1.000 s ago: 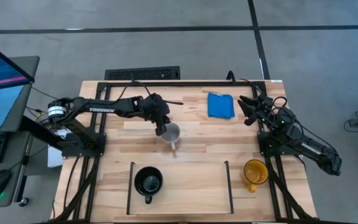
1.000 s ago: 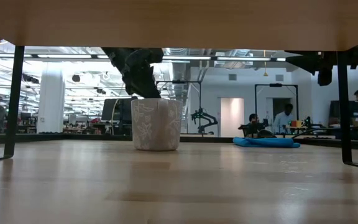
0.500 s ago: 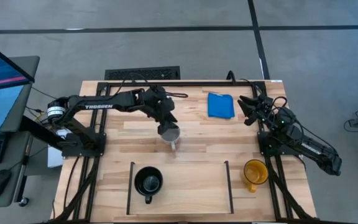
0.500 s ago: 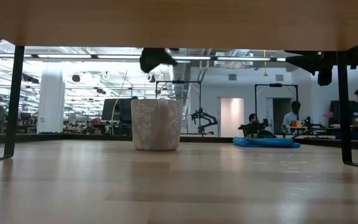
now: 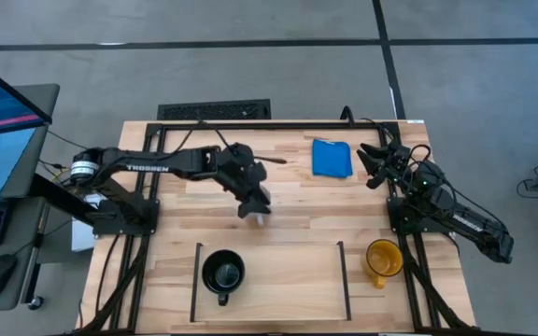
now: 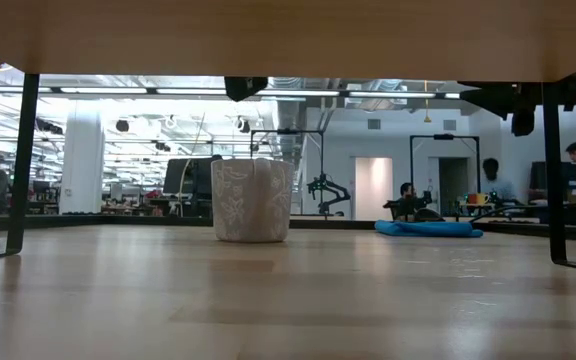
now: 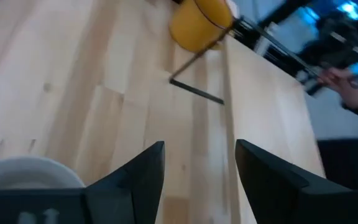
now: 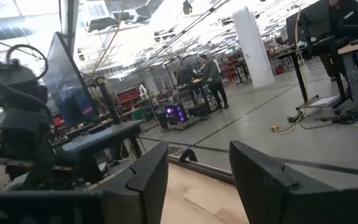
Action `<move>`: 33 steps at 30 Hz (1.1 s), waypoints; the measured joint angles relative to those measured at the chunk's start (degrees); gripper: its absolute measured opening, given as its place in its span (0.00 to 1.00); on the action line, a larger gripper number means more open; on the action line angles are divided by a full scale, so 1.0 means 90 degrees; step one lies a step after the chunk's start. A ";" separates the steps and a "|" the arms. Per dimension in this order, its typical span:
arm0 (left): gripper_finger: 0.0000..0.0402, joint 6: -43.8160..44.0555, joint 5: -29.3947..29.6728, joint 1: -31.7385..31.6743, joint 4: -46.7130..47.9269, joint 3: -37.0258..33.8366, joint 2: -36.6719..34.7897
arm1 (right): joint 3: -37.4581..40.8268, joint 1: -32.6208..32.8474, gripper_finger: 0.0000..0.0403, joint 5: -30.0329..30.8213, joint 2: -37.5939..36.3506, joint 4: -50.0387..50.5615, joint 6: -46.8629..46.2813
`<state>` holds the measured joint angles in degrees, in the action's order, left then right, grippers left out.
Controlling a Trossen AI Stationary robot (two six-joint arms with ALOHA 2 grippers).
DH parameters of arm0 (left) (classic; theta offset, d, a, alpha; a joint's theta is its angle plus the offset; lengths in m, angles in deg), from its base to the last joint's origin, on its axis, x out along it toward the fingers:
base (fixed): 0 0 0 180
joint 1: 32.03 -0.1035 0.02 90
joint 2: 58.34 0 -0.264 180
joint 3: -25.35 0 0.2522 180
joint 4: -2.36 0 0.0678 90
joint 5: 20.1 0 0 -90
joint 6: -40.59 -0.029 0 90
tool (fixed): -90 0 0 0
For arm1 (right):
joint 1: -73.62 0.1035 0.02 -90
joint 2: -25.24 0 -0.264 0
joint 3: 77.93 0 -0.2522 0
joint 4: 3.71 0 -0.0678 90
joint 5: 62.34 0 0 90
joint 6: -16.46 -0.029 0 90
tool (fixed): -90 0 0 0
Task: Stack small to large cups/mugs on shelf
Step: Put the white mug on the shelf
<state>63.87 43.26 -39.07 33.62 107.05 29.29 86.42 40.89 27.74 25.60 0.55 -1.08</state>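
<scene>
The pale grey-white mug (image 6: 252, 200) stands upright on its base on the table, behind the shelf (image 5: 288, 280). In the high view only its handle (image 5: 261, 220) shows from under my left gripper (image 5: 251, 202). That gripper hangs open above the mug (image 6: 245, 87), touching nothing; the mug's rim (image 7: 30, 169) shows beside its fingers. The black mug (image 5: 222, 273) stands at the shelf's left end. The yellow-orange mug (image 5: 381, 259) stands outside the shelf's right bar (image 5: 342, 278). My right gripper (image 5: 376, 159) waits open at the far right.
A blue cloth (image 5: 332, 157) lies at the far right of the table, close to my right gripper. Black frame bars run along the table's far edge (image 5: 250, 123) and sides. The shelf's middle and right are bare wood.
My left gripper has opened and let go of the pale mug's rim. It has then risen clear above the mug, turning and tipping up as it went. The mug has stayed upright in the same place on the table.
</scene>
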 joint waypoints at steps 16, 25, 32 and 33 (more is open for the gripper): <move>0.47 0.1584 0.3634 0.1636 -0.1058 -0.0002 0.0002 | 0.0000 0.0000 0.48 -0.0007 0.0000 0.0000 0.0000; 0.47 0.3078 0.4594 0.2339 -0.0847 -0.0002 0.0004 | 0.0000 0.0007 0.48 -0.0403 0.0000 0.0000 -0.0049; 0.47 0.4158 0.5219 0.2700 0.0152 -0.0002 0.0005 | 0.0000 0.0007 0.48 -0.0413 0.0000 0.0000 -0.0049; 0.47 0.4353 0.5328 0.2735 0.0346 -0.0002 0.0005 | 0.0000 0.0007 0.48 -0.0413 0.0000 0.0000 -0.0051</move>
<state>103.05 91.21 -14.46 36.74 107.03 29.34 86.42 40.96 24.02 25.60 0.56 -1.54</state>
